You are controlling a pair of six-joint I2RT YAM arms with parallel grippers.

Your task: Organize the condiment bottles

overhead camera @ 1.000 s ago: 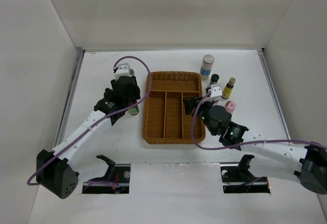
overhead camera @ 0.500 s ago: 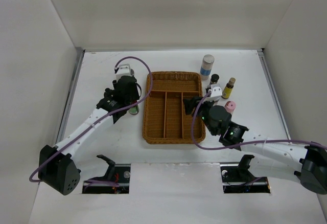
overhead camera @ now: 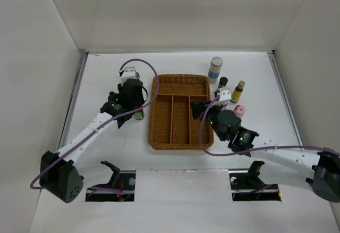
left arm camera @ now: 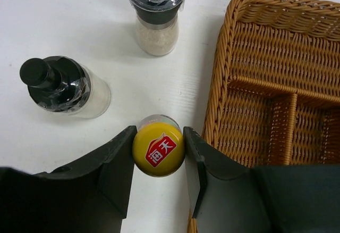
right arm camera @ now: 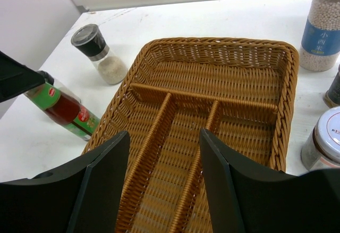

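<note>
The left tool [left arm camera: 158, 147] grips the yellow-capped, green-labelled bottle [left arm camera: 158, 150] at its cap, the brown wicker divided tray [left arm camera: 276, 57] just rightward.

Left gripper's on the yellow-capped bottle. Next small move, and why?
Probably lift the yellow-capped bottle straight up: the left gripper is shut on its cap, and the wicker tray stands close beside it, with a raised rim to clear.

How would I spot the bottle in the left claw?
Find the brown wicker divided tray mid-table; three bottles stand left of it. Nearest the tray, clamped in the left gripper, is the green-labelled bottle with a yellow cap; its neighbours are clear shakers with black tops.
</note>
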